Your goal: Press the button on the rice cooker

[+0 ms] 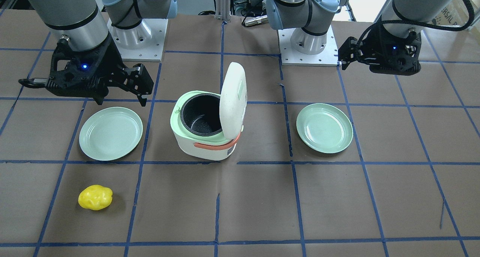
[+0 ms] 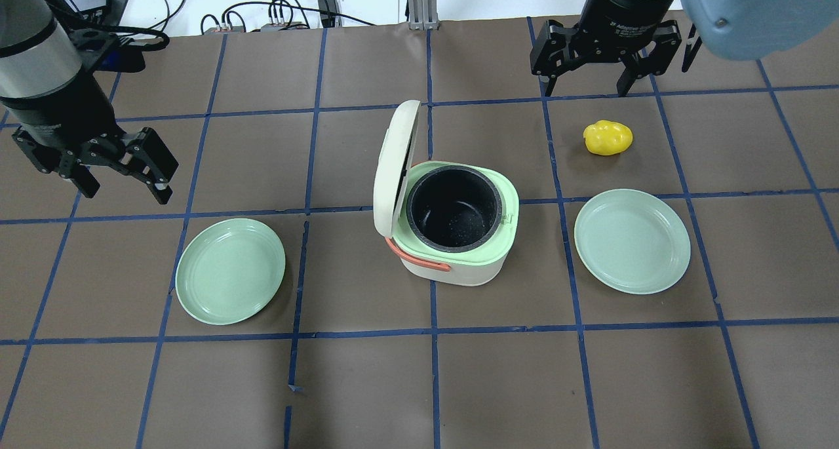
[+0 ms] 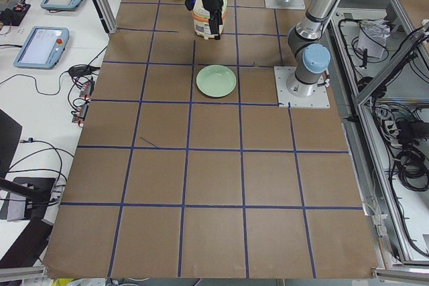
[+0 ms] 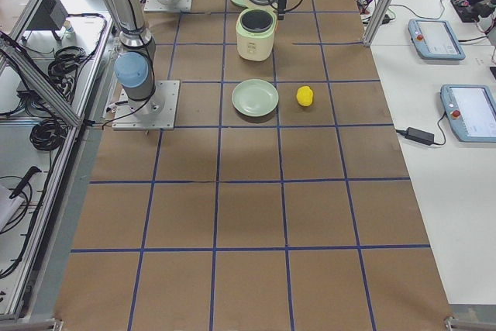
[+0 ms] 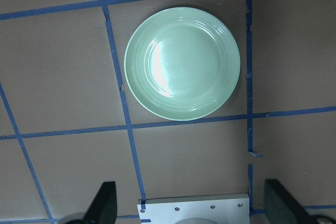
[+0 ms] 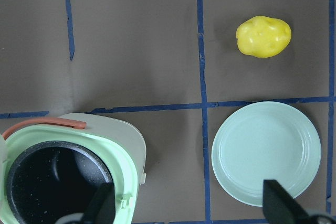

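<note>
The white and pale green rice cooker (image 2: 459, 265) stands mid-table with its lid (image 2: 393, 167) swung open and upright, and the dark inner pot (image 2: 453, 208) is empty. It also shows in the front view (image 1: 204, 144) and the right wrist view (image 6: 68, 171). I cannot make out its button. My left gripper (image 2: 124, 190) hangs open and empty above the table, left of the cooker, and its wrist view (image 5: 194, 203) shows the fingers spread. My right gripper (image 2: 586, 78) is open and empty, high beyond the cooker at the far right, with its fingers (image 6: 102, 205) spread.
A green plate (image 2: 229, 271) lies left of the cooker, below my left gripper (image 5: 182, 64). A second green plate (image 2: 632, 240) lies to the right (image 6: 265, 150). A yellow potato-like object (image 2: 608, 137) lies beyond that plate (image 6: 263, 36). Blue tape lines grid the brown table.
</note>
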`<control>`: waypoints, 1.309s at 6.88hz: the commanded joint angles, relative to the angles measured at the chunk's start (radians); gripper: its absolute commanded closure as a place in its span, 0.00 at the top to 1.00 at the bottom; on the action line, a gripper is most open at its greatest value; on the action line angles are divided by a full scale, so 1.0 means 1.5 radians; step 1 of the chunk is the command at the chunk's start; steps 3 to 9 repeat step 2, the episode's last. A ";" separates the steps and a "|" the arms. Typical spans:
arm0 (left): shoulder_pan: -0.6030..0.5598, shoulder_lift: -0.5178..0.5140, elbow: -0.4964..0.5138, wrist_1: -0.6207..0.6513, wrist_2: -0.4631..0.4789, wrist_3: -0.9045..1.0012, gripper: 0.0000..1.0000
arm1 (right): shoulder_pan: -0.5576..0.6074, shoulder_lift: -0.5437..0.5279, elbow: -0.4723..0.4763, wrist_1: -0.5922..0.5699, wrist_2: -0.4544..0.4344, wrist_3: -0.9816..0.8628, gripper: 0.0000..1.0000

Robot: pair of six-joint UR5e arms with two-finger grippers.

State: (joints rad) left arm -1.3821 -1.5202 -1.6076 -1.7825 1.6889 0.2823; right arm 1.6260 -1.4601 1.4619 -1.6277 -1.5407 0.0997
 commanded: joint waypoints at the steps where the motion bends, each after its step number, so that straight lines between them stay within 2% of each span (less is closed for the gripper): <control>1: 0.000 0.000 0.000 0.000 0.000 0.000 1.00 | 0.000 -0.005 0.009 0.000 -0.001 -0.001 1.00; 9: 0.000 0.000 0.000 0.000 0.000 0.000 1.00 | 0.000 -0.009 0.013 -0.001 -0.002 -0.004 1.00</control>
